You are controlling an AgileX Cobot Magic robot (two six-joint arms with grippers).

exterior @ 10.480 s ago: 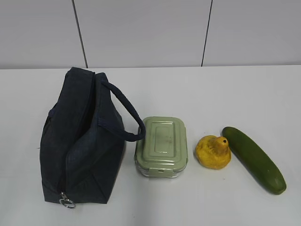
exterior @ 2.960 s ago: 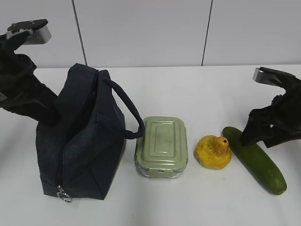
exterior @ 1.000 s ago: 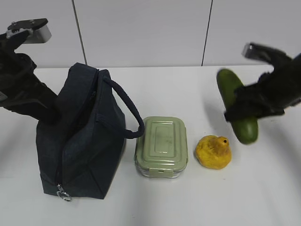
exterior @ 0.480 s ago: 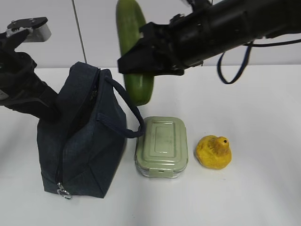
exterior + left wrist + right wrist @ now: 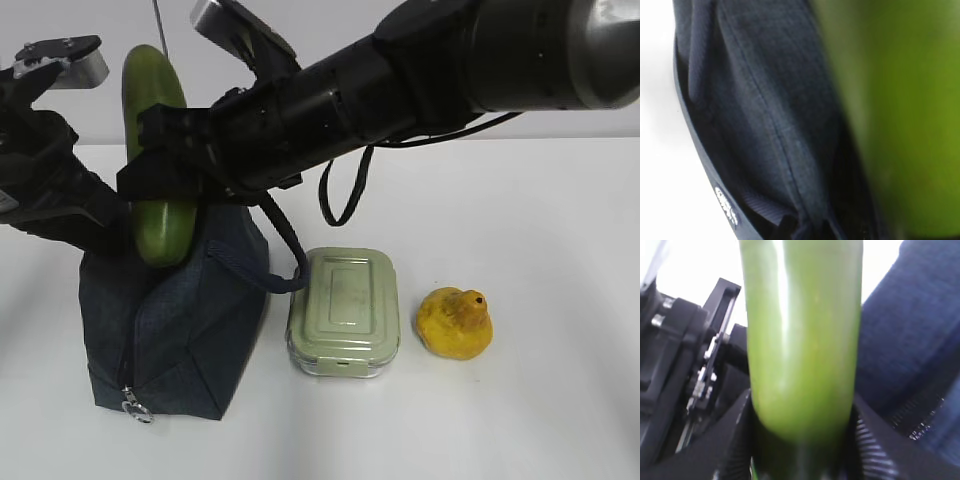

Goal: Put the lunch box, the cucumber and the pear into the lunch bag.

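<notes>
Nearest, at lower centre of the exterior view, the lunch box and, to its right, the pear sit on the table, neither packed. At left stands the lunch bag. Above its mouth, upper left, the right gripper clamps the cucumber, long axis near upright, lower end pointing into the bag. Nothing is inside yet, by my judgement. The left gripper, narrowly closed, appears to pinch the bag's left edge.

White table: lunch bag left, lunch box just beside, pear right.
</notes>
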